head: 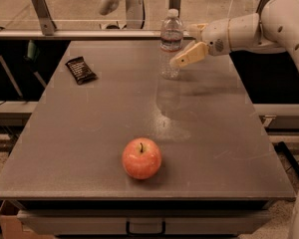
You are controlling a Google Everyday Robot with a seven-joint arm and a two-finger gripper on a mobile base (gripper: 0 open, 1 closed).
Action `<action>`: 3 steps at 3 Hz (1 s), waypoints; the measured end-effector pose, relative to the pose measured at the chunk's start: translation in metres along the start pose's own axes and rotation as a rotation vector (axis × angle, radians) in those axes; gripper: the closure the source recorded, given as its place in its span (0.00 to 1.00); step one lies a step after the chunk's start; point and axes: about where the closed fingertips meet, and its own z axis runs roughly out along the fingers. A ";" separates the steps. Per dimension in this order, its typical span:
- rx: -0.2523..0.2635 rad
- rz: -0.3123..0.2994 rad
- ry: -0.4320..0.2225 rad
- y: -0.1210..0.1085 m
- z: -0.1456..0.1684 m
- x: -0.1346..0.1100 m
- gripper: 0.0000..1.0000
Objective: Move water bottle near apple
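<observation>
The water bottle [171, 43], clear plastic with a white cap, stands upright at the far middle of the grey table [89, 133]. The red-orange apple [141, 158] sits near the table's front edge, well apart from the bottle. My gripper [185, 44] reaches in from the right at the bottle's height, just to the right of it. It is open, with one cream finger [189, 57] pointing at the bottle's lower half and the other behind it near the bottle's shoulder. It holds nothing.
A small black snack wrapper [80, 69] lies at the table's far left. A metal rail with posts [42, 6] runs behind the table. My white arm [269, 26] spans the far right.
</observation>
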 end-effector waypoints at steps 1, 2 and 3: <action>-0.027 0.053 -0.080 0.000 0.020 -0.005 0.18; -0.050 0.090 -0.126 0.002 0.027 -0.008 0.40; -0.069 0.107 -0.165 0.009 0.021 -0.022 0.64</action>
